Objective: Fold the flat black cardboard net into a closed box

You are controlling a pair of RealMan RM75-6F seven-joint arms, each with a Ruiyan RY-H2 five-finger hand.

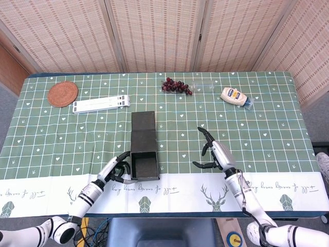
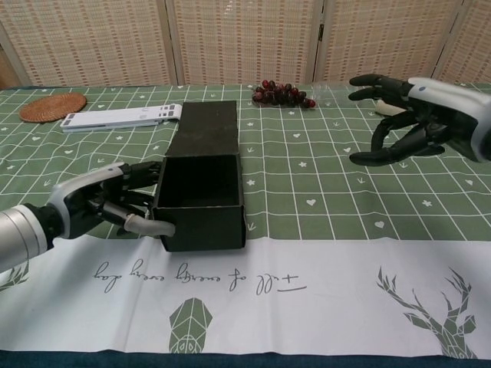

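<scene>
The black cardboard box stands near the table's front edge with its walls up and its top open. Its lid flap sticks out above the cloth behind it. The chest view shows the hollow box and the flap stretching away. My left hand curls around the box's front-left corner, thumb on the front wall, fingers against the left wall. My right hand hovers to the right of the box with fingers spread and holds nothing.
Along the back lie a round woven coaster, a white folded stand, dark grapes and a mayonnaise bottle. A white printed strip of the tablecloth runs along the front edge.
</scene>
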